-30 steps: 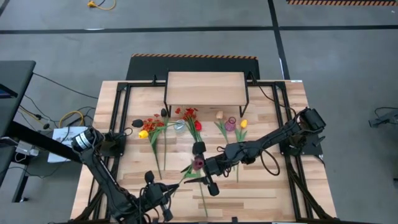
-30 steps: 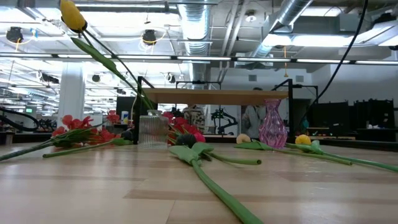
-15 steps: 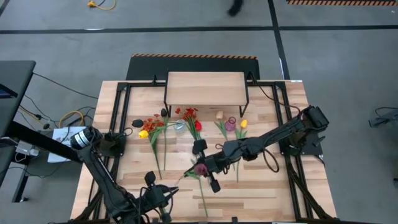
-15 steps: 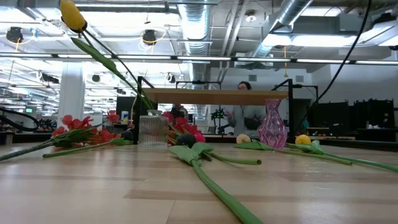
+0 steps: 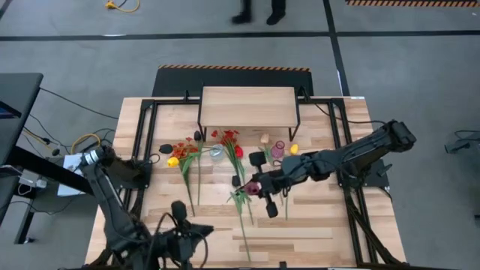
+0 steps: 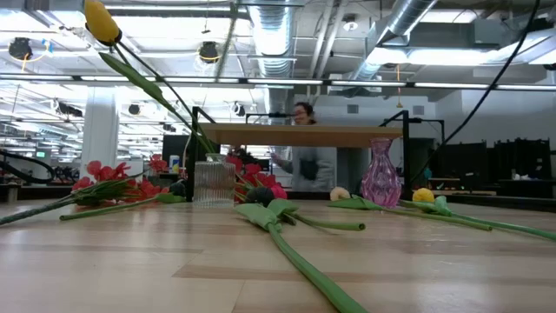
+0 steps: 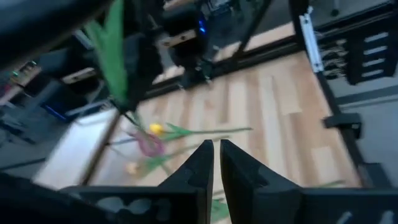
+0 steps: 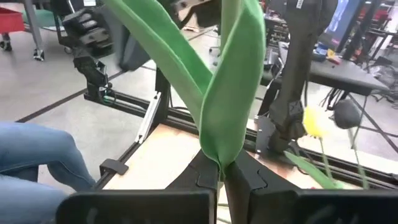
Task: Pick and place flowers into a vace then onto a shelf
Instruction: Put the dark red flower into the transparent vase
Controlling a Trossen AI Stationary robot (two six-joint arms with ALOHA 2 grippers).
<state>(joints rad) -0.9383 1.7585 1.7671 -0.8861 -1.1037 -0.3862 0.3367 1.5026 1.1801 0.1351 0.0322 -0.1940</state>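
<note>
My right gripper (image 5: 247, 189) hangs over the middle of the table, shut on a green-stemmed flower (image 8: 217, 93). The flower's dark maroon head (image 5: 253, 187) shows right at the gripper. My left gripper (image 7: 216, 163) is raised near the near edge, left of middle (image 5: 199, 231), and is shut on nothing. Red (image 5: 187, 148) and yellow (image 5: 172, 161) flowers lie in front of the shelf (image 5: 248, 105). A clear ribbed vase (image 6: 212, 180) and a pink vase (image 6: 380, 174) stand there upright. Another dark-headed flower (image 6: 278, 222) lies flat, its stem toward the near edge. The low view shows neither gripper. My right gripper pinches the flower between its two fingers where its long leaves join the stem (image 8: 217, 163). The fingers come in roughly level from the table's right. Leaves and stem rise above the fingers. The gripper hides whatever hangs below them.
Black frame rails (image 5: 339, 150) run along both sides of the table and around the shelf's legs. A person (image 6: 304, 161) walks past beyond the far edge. Bare wood (image 5: 315, 232) lies at the near right.
My right gripper has gone up and toward the table's right and far edges, taking the maroon head with it. My left gripper has risen and rolled about its own axis. The flower lying flat in the low view has not moved.
</note>
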